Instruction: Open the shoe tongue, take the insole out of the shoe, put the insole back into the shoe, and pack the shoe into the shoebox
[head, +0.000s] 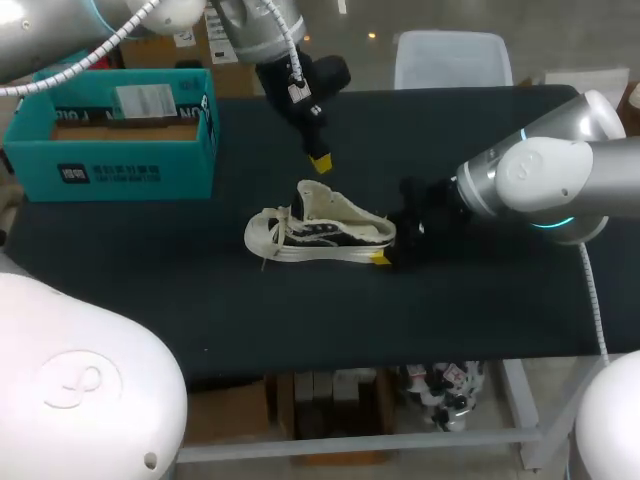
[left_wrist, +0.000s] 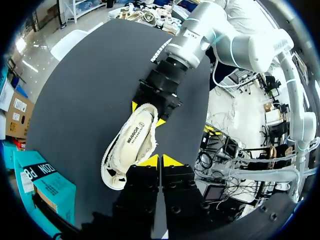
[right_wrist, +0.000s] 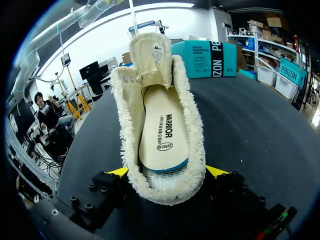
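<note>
A pale fleece-lined shoe (head: 320, 232) lies on its sole at the middle of the dark table (head: 480, 310), toe toward the left side and heel toward the right arm. The right pincer (right_wrist: 167, 172) is clamped on the shoe's heel, one yellow tip pressed against each side of the fuzzy collar. The shoe runs straight out ahead of it.

The tongue (right_wrist: 150, 50) stands upright and folded back from the opening, leaving the shoe's mouth wide. The cream insole (right_wrist: 162, 132), edged in blue at the heel, lies flat inside.

The left pincer (left_wrist: 160, 161) hangs above the shoe's fore part, just over the raised tongue, with its two yellow tips drawn together and nothing between them. In the left wrist view the shoe lies beneath and ahead of this pincer, and the right pincer closes in on the heel at the far end. The head view shows a gap between the left pincer's tips and the top of the tongue.

The open teal shoebox (head: 110, 150) stands at the table's far left corner, well apart from the shoe and from both pincers.
</note>
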